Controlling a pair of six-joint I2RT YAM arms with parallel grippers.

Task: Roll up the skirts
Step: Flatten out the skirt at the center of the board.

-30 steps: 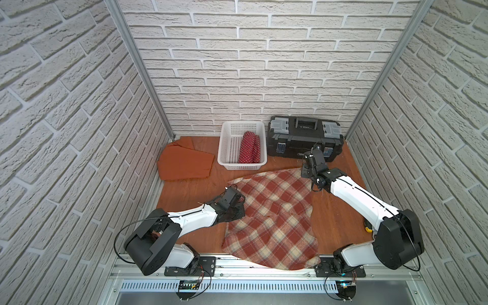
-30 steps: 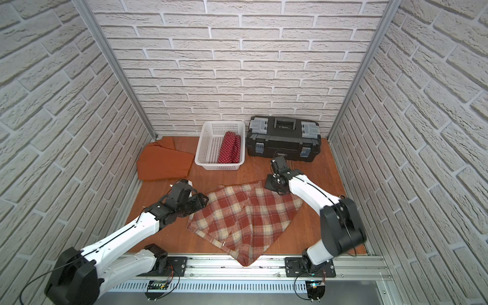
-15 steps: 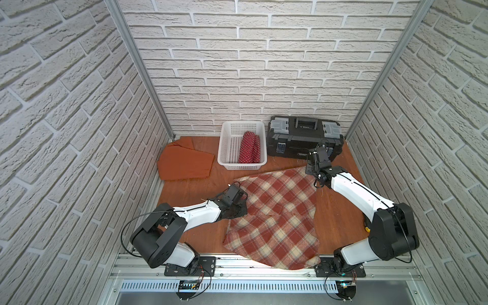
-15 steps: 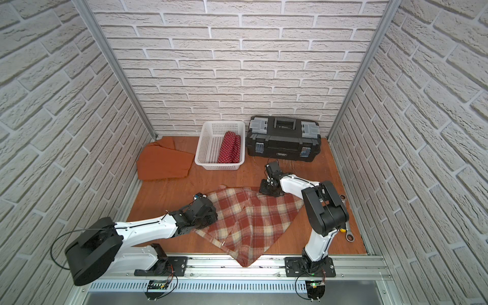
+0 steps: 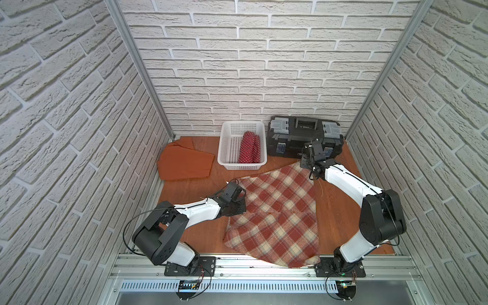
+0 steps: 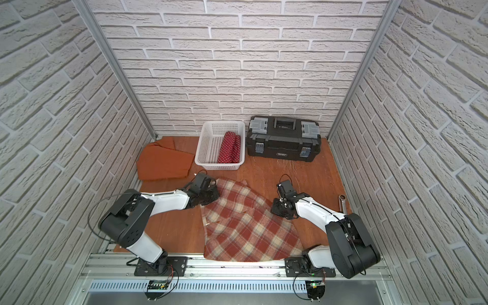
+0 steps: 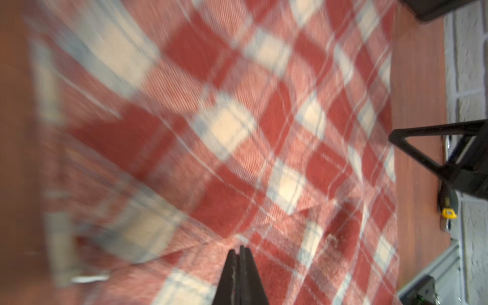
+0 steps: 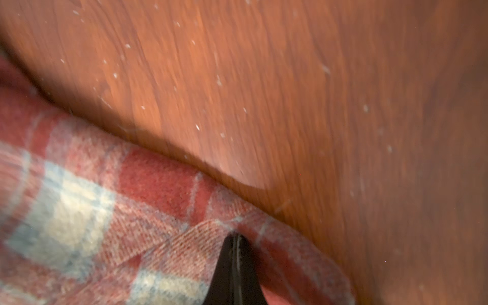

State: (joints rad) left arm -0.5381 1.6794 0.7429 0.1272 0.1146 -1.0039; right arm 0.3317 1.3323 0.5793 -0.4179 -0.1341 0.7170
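Observation:
The red-and-cream plaid skirt (image 5: pixel 277 216) (image 6: pixel 245 227) lies spread on the wooden table, its near hem over the front rail. My left gripper (image 5: pixel 237 203) (image 6: pixel 211 195) sits low at the skirt's left edge. In the left wrist view its jaws (image 7: pixel 239 249) are shut, pinching plaid cloth. My right gripper (image 5: pixel 307 165) (image 6: pixel 281 210) is at the skirt's right side, shut (image 8: pixel 235 236) on a fold of its edge. The polka-dot skirt (image 5: pixel 249 148) (image 6: pixel 229 148) lies rolled in the basket. The rust-orange skirt (image 5: pixel 184 165) (image 6: pixel 163 163) lies flat at the far left.
The white mesh basket (image 5: pixel 227 148) (image 6: pixel 208 145) and the black toolbox (image 5: pixel 295 134) (image 6: pixel 282 140) stand along the back wall. A wrench (image 6: pixel 342 202) lies by the right wall. Brick walls close in both sides, and a metal rail (image 5: pixel 250 266) runs along the front.
My left gripper's jaws have closed on the plaid skirt's left edge. The right gripper has stayed shut on the skirt.

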